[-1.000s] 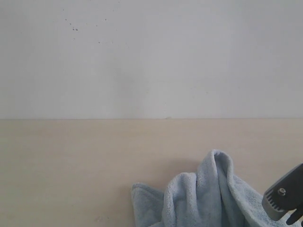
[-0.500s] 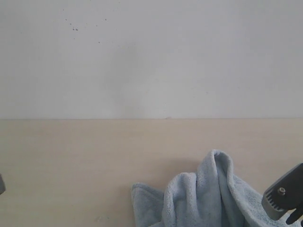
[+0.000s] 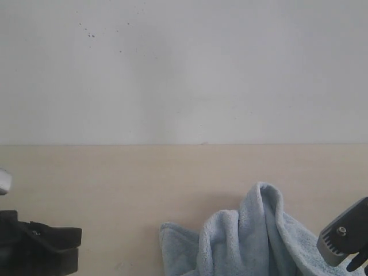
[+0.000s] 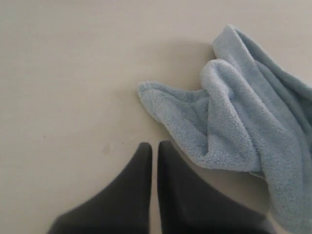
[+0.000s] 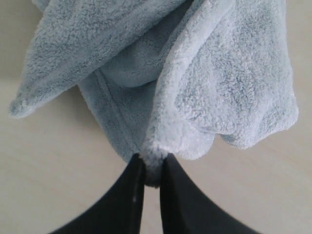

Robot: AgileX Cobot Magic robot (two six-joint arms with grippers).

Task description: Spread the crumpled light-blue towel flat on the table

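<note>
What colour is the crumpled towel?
The towel is plain pale light blue, shown best in the right wrist view.

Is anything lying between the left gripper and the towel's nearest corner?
Nothing visible. Only bare table separates the left gripper, its fingers together, from the nearest corner of the towel. The right gripper pinches another part of the towel's edge.

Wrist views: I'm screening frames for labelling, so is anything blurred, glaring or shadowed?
Left wrist view: soft even light, a faint shadow beside the towel; the left tool is dark, featureless. Right wrist view: towel pile crisp, right tool soft-edged. No glare in either.
</note>
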